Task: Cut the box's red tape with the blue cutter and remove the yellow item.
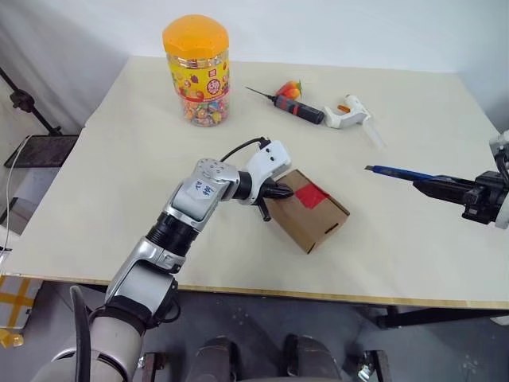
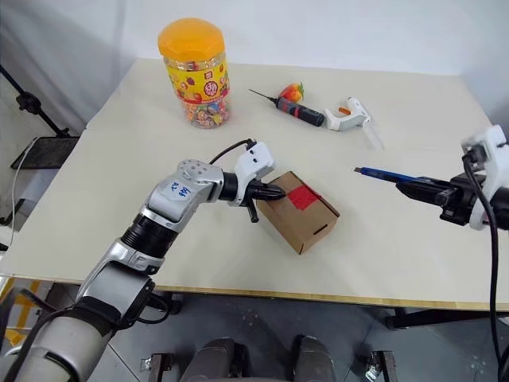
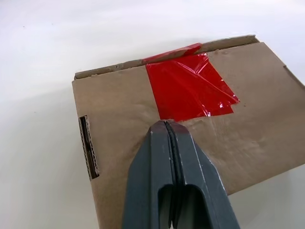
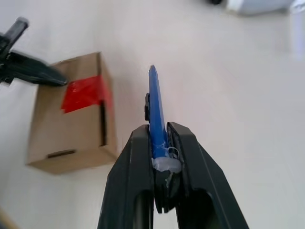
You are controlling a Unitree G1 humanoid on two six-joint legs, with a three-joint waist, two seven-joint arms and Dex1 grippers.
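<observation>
Seemingly, the cutting has been attempted: the red tape (image 3: 190,86) is seen wrinkled and lifted at the seam edge, though whether it is cut fully through cannot be told. The box (image 1: 314,213) is not yet opened, its flap is down, and the yellow item is presumably inside, so opening the flap and taking the item out are judged to be left.

The left tool (image 1: 280,191) is pressed together, with its tips set on the box top just beside the tape's edge; the box is thus steadied on the desk (image 1: 119,175). The right tool (image 2: 409,185) is clamped on the cutter (image 4: 156,107), which is pinched at its rear end and pointed toward the box, held above the desk well apart from the box, out to the right of the left tool.

Beyond both tools, at the far part of the desk, a jar (image 1: 196,70), a black-and-red needle tool (image 1: 296,107) with a small red-and-orange piece (image 1: 289,89) just behind it, and a white glue gun (image 1: 348,113) are seen.

By count: one box, one tape patch, one cutter, one jar, one needle tool, one glue gun, two tools.
</observation>
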